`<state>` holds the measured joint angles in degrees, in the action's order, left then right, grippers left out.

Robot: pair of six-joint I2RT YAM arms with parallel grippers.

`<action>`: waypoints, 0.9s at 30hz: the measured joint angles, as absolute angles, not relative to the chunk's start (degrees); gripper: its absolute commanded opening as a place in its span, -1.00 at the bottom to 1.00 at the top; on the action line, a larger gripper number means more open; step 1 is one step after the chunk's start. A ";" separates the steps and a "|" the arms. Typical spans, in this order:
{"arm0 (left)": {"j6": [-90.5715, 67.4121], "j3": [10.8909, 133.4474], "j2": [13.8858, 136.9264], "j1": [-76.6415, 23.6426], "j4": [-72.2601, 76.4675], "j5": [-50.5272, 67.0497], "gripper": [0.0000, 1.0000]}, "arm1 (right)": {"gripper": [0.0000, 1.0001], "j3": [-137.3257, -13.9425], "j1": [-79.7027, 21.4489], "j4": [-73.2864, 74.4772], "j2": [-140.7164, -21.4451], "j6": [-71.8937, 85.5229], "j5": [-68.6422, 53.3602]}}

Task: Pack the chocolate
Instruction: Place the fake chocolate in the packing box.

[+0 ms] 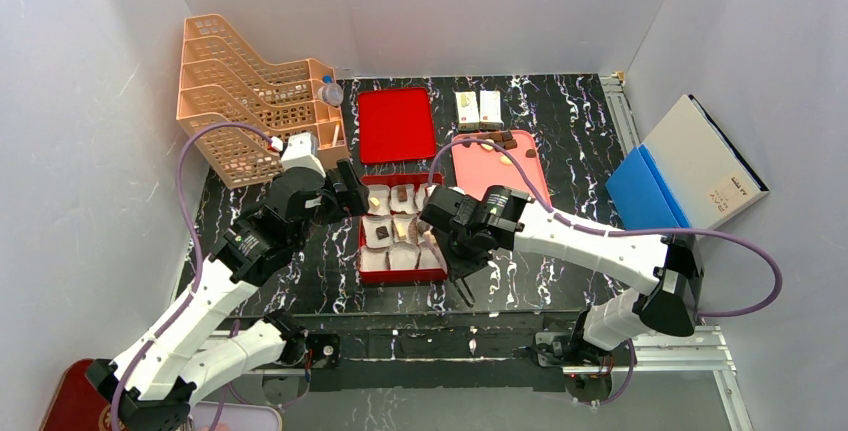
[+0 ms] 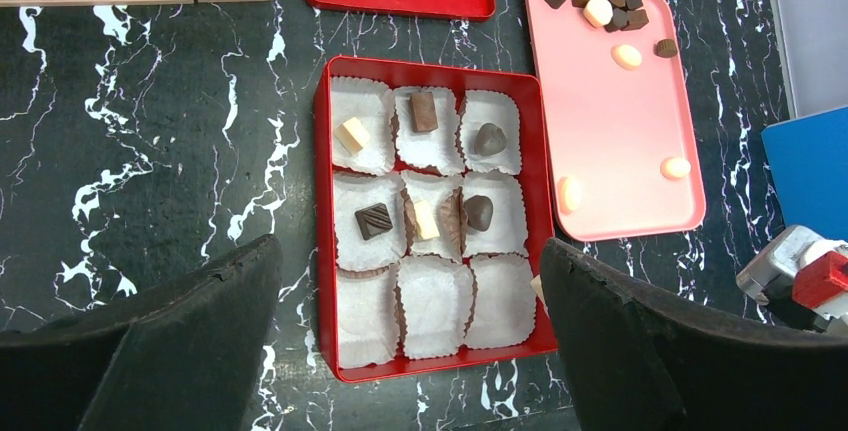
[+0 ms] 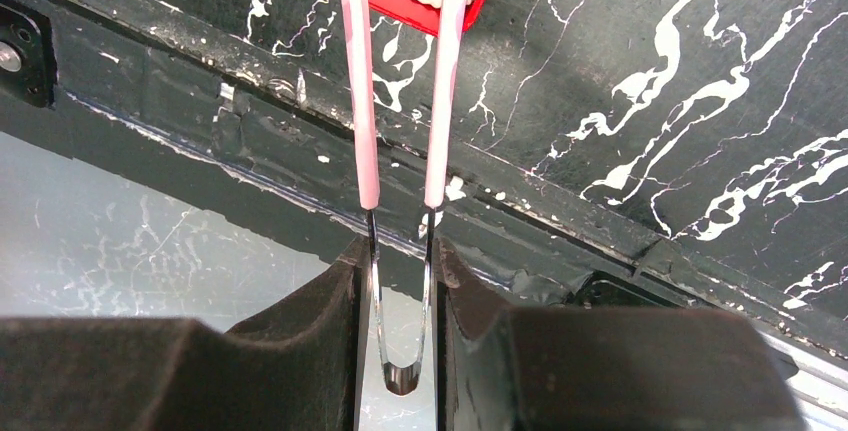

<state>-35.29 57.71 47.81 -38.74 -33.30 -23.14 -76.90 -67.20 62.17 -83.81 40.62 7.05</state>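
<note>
Chocolate (image 2: 373,221) in box (image 2: 325,231); tray (image 2: 620,141) right; cartons (image 1: 467,108) apparently behind.

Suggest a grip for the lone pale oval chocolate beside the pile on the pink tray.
I'd pinch the pale oval chocolate across its short width, tweezers coming straight down: it lies flat on the pink tray, clear of pile and rim.

No words or numbers can be read: the dark print on the grey box (image 1: 700,151) by the right wall is too small, and the red marks on the two cartons (image 1: 478,108) are blurry.
</note>
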 measured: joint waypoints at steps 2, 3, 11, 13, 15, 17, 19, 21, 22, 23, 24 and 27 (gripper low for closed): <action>-35.42 57.71 47.75 -38.74 -33.45 -23.14 0.97 | -0.65 -76.90 -67.20 61.82 -83.90 40.62 7.05; -35.46 57.71 47.72 -38.74 -33.50 -23.14 0.97 | -0.64 -76.86 -67.20 61.67 -83.96 40.60 7.07; -35.68 57.71 47.72 -38.74 -33.50 -23.14 0.97 | -0.54 -75.94 -67.20 61.17 -84.07 40.56 7.05; -35.79 57.71 47.72 -38.74 -33.50 -23.14 0.97 | -0.53 -75.94 -67.20 61.12 -84.07 40.51 7.07; -35.83 57.71 47.72 -38.74 -33.50 -23.14 0.97 | -0.52 -75.94 -67.20 61.12 -84.07 40.47 7.07; -35.86 57.71 47.72 -38.74 -33.50 -23.14 0.97 | -0.46 -75.94 -67.20 61.10 -84.09 40.36 7.09; -35.88 57.71 47.72 -38.74 -33.50 -23.14 0.97 | -0.46 -75.94 -67.20 61.06 -84.09 40.32 7.11; -35.99 57.71 47.72 -38.74 -33.50 -23.14 0.97 | -0.46 -75.94 -67.20 61.06 -84.09 40.27 7.14; -36.01 57.71 47.72 -38.74 -33.50 -23.14 0.97 | -0.46 -75.94 -67.20 61.04 -84.09 40.25 7.18; -36.01 57.71 47.72 -38.74 -33.50 -23.14 0.97 | -0.44 -75.94 -67.20 61.04 -84.09 40.25 7.20; -36.03 57.69 47.72 -38.74 -33.50 -23.14 0.97 | -0.41 -75.94 -67.20 61.01 -84.09 40.21 7.31; -36.05 57.71 47.75 -38.74 -33.50 -23.16 0.97 | -0.35 -75.94 -67.20 60.95 -84.09 40.07 7.33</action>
